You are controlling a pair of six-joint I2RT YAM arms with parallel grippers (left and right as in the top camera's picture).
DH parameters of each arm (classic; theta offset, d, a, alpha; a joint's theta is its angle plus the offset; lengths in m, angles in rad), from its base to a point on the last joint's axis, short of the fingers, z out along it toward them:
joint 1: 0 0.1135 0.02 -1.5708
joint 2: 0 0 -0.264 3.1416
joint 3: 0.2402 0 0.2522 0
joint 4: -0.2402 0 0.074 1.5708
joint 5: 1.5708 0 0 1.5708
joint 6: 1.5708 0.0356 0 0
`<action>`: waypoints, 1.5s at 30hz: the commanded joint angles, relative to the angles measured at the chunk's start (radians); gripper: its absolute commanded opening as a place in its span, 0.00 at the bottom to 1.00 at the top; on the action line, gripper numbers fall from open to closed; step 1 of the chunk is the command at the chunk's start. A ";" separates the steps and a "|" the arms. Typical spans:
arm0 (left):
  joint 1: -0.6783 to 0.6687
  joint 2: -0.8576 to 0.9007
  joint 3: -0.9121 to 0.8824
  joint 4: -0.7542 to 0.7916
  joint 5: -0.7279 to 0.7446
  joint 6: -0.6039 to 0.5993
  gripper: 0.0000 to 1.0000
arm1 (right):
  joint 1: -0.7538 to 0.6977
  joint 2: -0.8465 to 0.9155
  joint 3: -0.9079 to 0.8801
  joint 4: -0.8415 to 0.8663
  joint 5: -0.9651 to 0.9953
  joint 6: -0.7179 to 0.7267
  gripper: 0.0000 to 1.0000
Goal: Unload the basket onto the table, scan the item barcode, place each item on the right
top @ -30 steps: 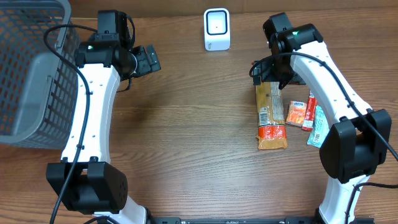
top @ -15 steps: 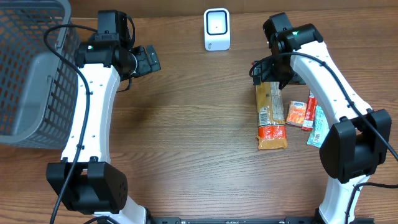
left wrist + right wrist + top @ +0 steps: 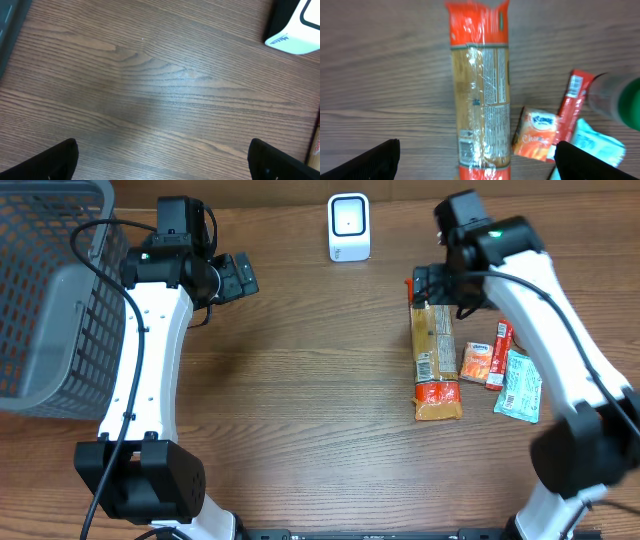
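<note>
A long clear packet with orange ends lies lengthwise on the wood at the right. My right gripper hangs open over its far end. From the right wrist the packet runs down the middle between my wide-apart fingertips, untouched, and a small barcode patch shows near its lower end. The white scanner stands at the back centre. My left gripper is open to the left of the scanner, above bare wood. In the left wrist view the scanner's corner shows at the top right.
A small orange packet, a red stick packet and a teal packet lie right of the long packet. A grey wire basket fills the far left. A blurred green shape sits at the right wrist view's edge.
The right arm has shifted a little to the right and toward the back, uncovering more of the teal packet. The left arm has not moved.
</note>
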 commanded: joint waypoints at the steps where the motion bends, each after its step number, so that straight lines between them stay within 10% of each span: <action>1: -0.002 0.008 0.004 0.002 -0.006 0.011 0.99 | -0.006 -0.173 0.010 0.003 0.017 0.000 1.00; 20: -0.002 0.008 0.003 0.002 -0.006 0.011 1.00 | -0.080 -0.776 -0.060 -0.014 0.086 -0.057 1.00; 45: -0.002 0.008 0.004 0.002 -0.006 0.011 1.00 | -0.215 -1.844 -1.389 0.904 -0.058 -0.052 1.00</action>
